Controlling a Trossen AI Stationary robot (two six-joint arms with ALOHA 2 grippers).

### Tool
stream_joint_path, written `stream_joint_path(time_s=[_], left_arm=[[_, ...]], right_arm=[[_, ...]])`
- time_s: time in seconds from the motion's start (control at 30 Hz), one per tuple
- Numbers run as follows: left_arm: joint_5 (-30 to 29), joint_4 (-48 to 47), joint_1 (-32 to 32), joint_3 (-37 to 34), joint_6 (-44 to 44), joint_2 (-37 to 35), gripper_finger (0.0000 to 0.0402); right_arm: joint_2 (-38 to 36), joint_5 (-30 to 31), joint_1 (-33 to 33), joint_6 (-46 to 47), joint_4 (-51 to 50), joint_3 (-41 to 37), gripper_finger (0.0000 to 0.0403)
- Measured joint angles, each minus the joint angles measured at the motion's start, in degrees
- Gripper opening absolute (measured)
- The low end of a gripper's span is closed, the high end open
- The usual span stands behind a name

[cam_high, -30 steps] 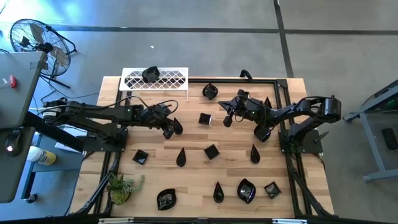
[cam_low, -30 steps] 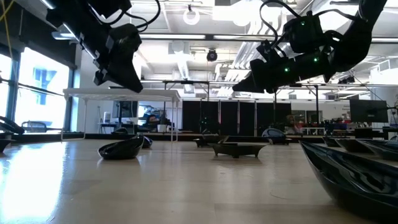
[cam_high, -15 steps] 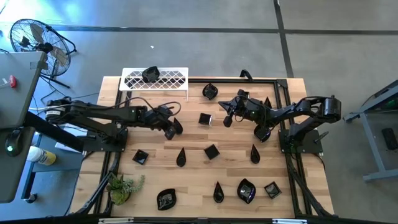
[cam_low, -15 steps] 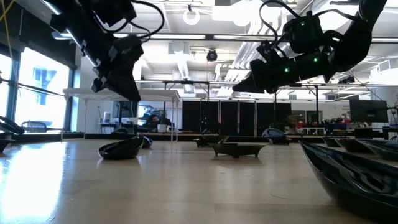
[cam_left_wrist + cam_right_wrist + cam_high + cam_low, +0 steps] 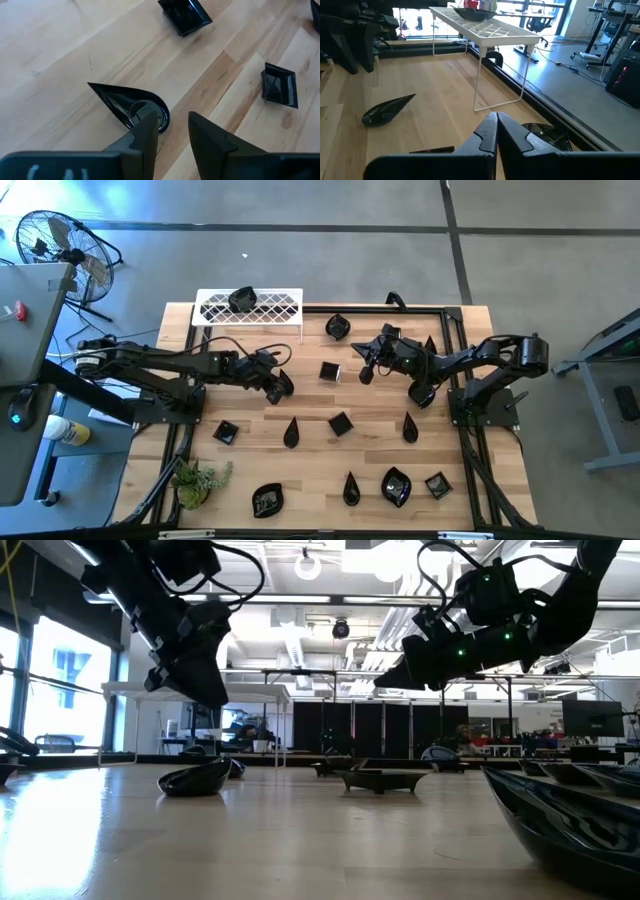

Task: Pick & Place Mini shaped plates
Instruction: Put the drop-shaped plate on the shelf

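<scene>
The mini shaped plates are glossy black dishes scattered on the wooden table. One teardrop plate (image 5: 131,102) lies flat on the wood just beyond my left gripper (image 5: 172,117). That gripper is open and slants down at it, with one fingertip (image 5: 150,122) showing in front of its round end. In the low view the left gripper (image 5: 205,695) hangs above the table. My right gripper (image 5: 496,120) is shut and empty, in the air over the table's far middle (image 5: 366,374), pointing at the rack.
Square plates (image 5: 330,370) (image 5: 340,423) and a teardrop (image 5: 291,432) lie close by, with several more plates toward the near edge. A white wire rack (image 5: 270,308) at the far left carries one plate (image 5: 241,299). A green plant (image 5: 197,480) stands at the near left.
My left gripper has tipped a little lower toward the table and rolled slightly about its own line, then kept still. The plates on the table have not moved.
</scene>
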Motion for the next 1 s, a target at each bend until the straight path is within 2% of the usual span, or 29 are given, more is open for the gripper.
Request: stream_joint_path(time_s=[1.0], left_arm=[[0.01,1.46,0.0,-0.03,-0.56,2.21,0.0108]], right_arm=[[0.0,0.02,0.0,0.19,-0.81,0.0,0.0006]])
